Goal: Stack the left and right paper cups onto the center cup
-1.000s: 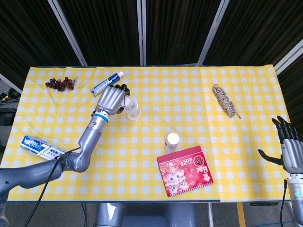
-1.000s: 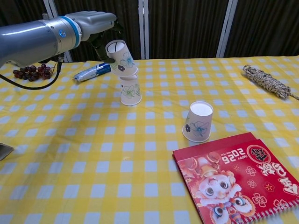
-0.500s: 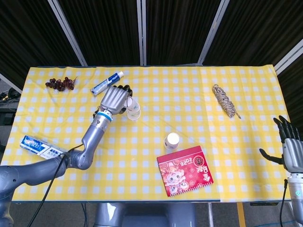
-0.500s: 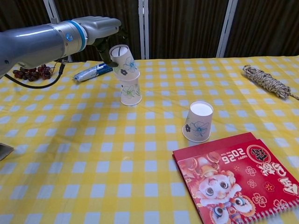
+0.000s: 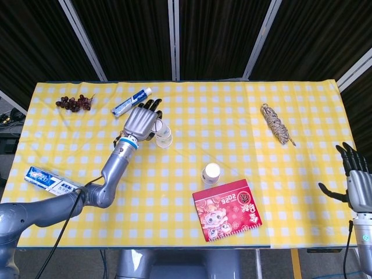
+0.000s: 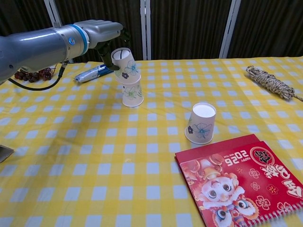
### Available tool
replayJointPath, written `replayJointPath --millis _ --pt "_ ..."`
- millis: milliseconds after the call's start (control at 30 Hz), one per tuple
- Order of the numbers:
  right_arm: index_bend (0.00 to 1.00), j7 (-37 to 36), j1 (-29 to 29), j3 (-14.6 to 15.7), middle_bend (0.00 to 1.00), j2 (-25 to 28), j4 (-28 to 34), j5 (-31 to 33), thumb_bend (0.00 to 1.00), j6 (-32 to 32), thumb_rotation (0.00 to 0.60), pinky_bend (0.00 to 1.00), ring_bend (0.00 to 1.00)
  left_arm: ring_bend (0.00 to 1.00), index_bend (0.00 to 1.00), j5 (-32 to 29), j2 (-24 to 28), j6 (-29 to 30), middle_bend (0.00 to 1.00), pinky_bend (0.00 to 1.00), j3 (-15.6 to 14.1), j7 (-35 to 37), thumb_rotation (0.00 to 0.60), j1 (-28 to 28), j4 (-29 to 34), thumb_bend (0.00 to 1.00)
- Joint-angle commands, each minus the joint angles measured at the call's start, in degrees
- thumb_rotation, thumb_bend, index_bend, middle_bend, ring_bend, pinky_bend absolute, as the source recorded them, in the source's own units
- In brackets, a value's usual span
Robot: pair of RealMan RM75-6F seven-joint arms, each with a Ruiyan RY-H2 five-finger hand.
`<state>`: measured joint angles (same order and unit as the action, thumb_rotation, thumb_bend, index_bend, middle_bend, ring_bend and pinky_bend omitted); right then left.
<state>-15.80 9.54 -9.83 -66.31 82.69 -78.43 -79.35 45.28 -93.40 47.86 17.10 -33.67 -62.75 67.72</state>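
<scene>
- Left hand (image 6: 97, 32) pinches tilted cup (image 6: 124, 65) over center cup (image 6: 132, 92).
- Advice: level the tilted one, seat it square, then release.
- Right cup (image 6: 200, 123) upside down beside notebook (image 6: 239, 182), untouched.
- Right hand (image 5: 356, 185) off the table edge, fingers spread, empty.

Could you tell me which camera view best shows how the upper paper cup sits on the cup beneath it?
The chest view: it shows the upper paper cup from the side, upside down and tilted on the lower cup, with the left hand at it. The head view looks down, so the two cups overlap and the hand partly hides them.
</scene>
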Motion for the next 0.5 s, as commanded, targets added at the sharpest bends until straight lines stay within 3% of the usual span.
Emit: replayJointPath --millis 33,200,367,500 --pt "0.0 0.0 0.0 0.0 0.0 0.0 -0.1 0.1 0.09 0.1 0.6 0.0 0.0 0.0 0.1 -0.3 0.3 0.1 0.0 0.09 -0.1 0.1 0.6 0.0 0.4 0.25" --pt "0.0 0.3 0.1 0.0 0.0 0.0 -0.1 0.3 0.09 0.5 0.6 0.0 0.0 0.0 0.0 0.1 1.3 0.8 0.0 0.04 -0.4 0.7 0.6 0.5 1.5 0.12" --pt "0.0 0.7 0.1 0.0 0.0 0.0 0.1 0.4 0.09 0.6 0.6 0.0 0.0 0.0 0.0 0.2 2.4 1.2 0.0 0.04 -0.8 1.7 0.6 1.2 2.7 0.12" --pt "0.0 0.9 0.2 0.2 0.0 0.0 0.1 0.5 0.09 1.2 0.6 0.0 0.0 0.0 0.04 3.7 3.7 2.6 0.0 0.05 -1.8 3.6 0.6 2.4 5.5 0.12"
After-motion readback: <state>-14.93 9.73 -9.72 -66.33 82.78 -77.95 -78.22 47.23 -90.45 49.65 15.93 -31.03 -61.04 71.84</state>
